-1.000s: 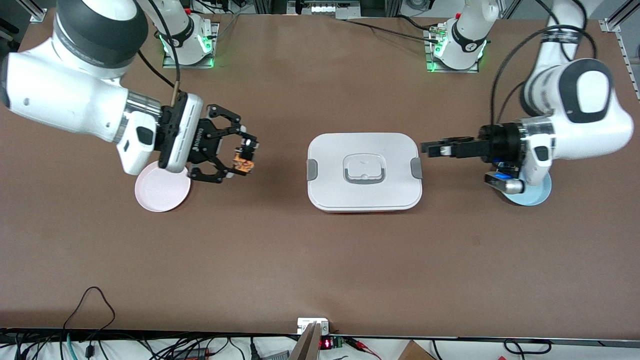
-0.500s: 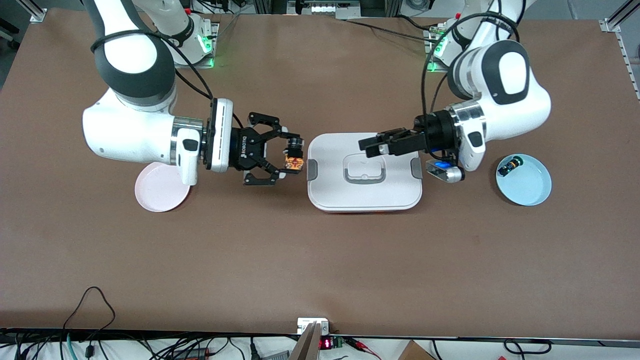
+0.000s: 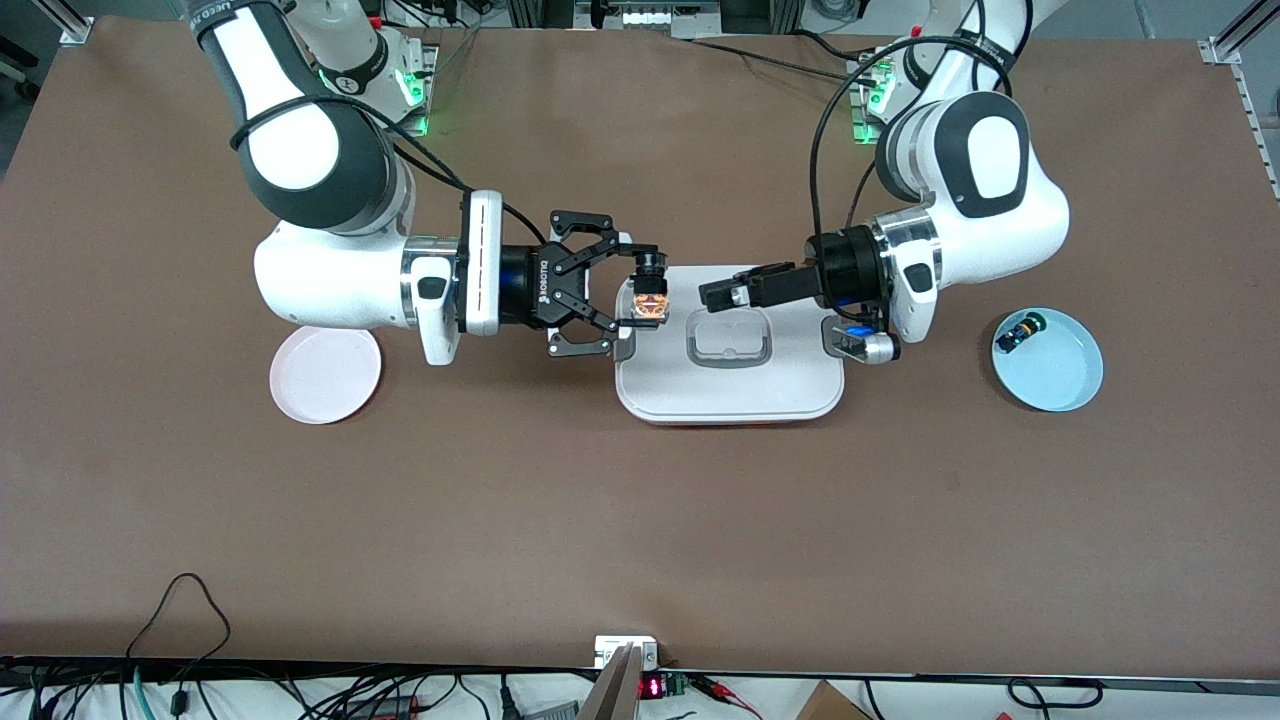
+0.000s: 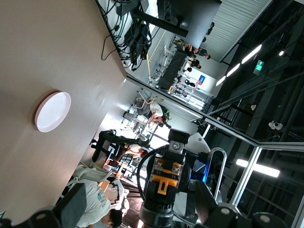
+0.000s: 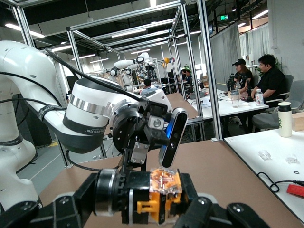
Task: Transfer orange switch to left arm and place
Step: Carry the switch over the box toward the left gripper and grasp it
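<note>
right gripper (image 3: 647,293) over the box (image 3: 729,385) edge, pinching the orange switch (image 3: 649,305). left gripper (image 3: 712,293) over the box lid, fingers spread, facing the switch.

orange switch (image 3: 650,300) gripped above white box (image 3: 730,390)

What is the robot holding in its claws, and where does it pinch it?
The right gripper pinches the orange switch by its two ends, over the box. The left gripper is open and holds nothing.

Both white arms (image 3: 330,270) carry black joint bands, black cables, and black linkage tools.
</note>
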You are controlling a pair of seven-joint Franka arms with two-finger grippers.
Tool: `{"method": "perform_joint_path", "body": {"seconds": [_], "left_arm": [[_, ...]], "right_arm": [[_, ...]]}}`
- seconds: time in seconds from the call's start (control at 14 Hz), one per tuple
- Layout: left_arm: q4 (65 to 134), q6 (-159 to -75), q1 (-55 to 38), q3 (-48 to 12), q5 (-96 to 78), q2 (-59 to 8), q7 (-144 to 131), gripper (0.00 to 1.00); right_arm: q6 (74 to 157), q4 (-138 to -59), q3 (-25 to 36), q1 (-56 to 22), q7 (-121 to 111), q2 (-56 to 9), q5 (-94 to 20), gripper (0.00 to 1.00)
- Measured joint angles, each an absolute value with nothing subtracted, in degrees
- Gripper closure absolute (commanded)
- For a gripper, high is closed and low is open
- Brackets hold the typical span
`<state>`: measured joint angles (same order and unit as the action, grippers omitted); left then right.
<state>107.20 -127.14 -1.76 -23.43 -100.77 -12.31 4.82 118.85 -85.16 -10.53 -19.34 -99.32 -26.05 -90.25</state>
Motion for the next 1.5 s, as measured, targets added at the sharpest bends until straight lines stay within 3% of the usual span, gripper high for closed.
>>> {"method": "perform_joint_path", "body": {"seconds": [0.36, 0.79, 0.86, 0.93, 1.0, 1.21, 1.29, 1.36, 1.43, 1.5], "left_arm": [[107.07, -132.18, -2.36, -27.06, -105.07, -12.30, 5.15, 0.01], [106.95, -133.03, -2.41, -27.79, -105.93, -12.30, 5.58, 0.56], [106.92, -133.04, -2.39, -27.77, -105.98, -12.29, 5.95, 0.71], [106.76, -133.04, -2.29, -27.71, -106.03, -12.26, 6.37, 0.94], [106.56, -133.04, -2.15, -27.66, -106.05, -12.26, 6.73, 1.00], [106.53, -133.07, -2.09, -27.64, -106.04, -12.19, 8.44, 1.00], [106.53, -133.06, -2.08, -27.64, -106.04, -12.19, 8.47, 1.00], [106.53, -133.06, -2.06, -27.64, -106.04, -12.18, 8.49, 1.00], [106.52, -133.03, -2.03, -27.64, -106.04, -12.14, 8.51, 1.00], [106.55, -133.11, -1.96, -27.54, -106.04, -12.09, 8.49, 1.00]], "right_arm": [[120.30, -85.16, -10.52, -21.60, -99.33, -26.13, -91.96, 0.98], [120.75, -85.16, -10.36, -21.96, -99.33, -26.31, -92.05, 0.98], [120.75, -85.20, -10.35, -21.97, -99.33, -26.35, -92.05, 0.98], [120.75, -85.34, -10.35, -21.97, -99.34, -26.43, -92.05, 0.98], [120.75, -85.44, -10.35, -21.98, -99.36, -26.55, -92.06, 0.98], [120.77, -85.43, -10.35, -22.00, -98.97, -26.62, -92.60, 0.96], [120.80, -85.43, -10.35, -22.01, -98.98, -26.62, -92.64, 0.87], [120.85, -85.43, -10.35, -22.04, -98.98, -26.62, -92.75, 0.13], [120.89, -85.43, -10.35, -22.08, -99.00, -26.64, -93.05, 0.00], [120.90, -85.42, -10.35, -22.10, -99.30, -26.64, -93.75, 0.00]]}}
